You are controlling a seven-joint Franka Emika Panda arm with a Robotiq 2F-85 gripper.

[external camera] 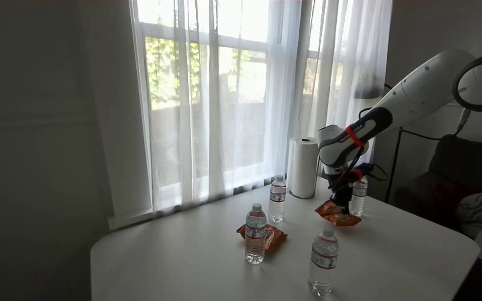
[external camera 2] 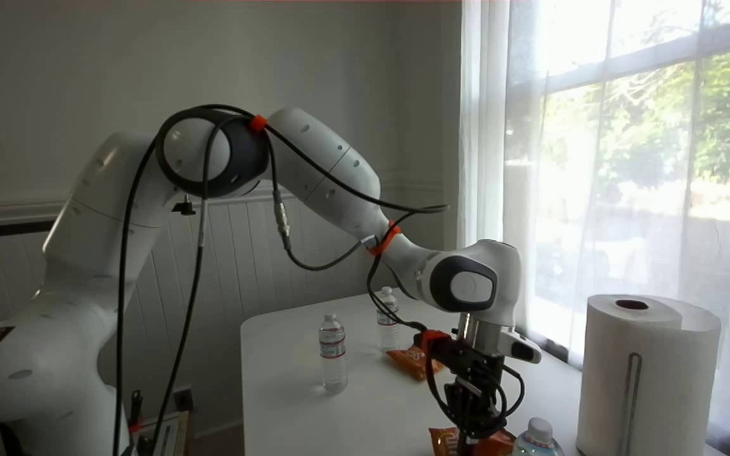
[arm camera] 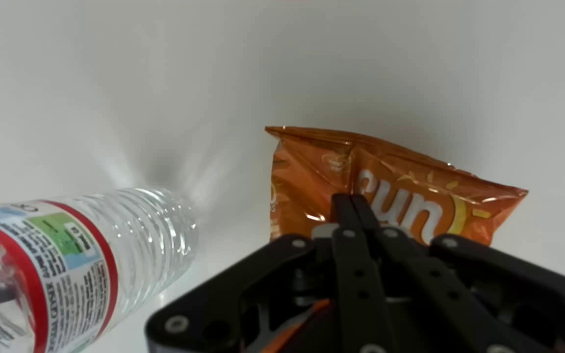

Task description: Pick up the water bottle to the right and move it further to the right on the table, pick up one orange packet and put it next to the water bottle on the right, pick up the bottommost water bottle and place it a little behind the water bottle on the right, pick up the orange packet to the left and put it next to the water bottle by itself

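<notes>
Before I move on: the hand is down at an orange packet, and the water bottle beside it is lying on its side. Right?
One correction: that water bottle stands upright, as an exterior view shows. The hand is indeed down at the orange packet beside it.

Wrist view apparently downward, exteriors sharing table (external camera: 285,269)

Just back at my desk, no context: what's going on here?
The robot arm has its jaws shut, apparently pinching an orange packet beside an upright water bottle; whether the packet is off the table isn't clear. A second packet lies near a second bottle and a third bottle. A fourth bottle stands apart.
</notes>
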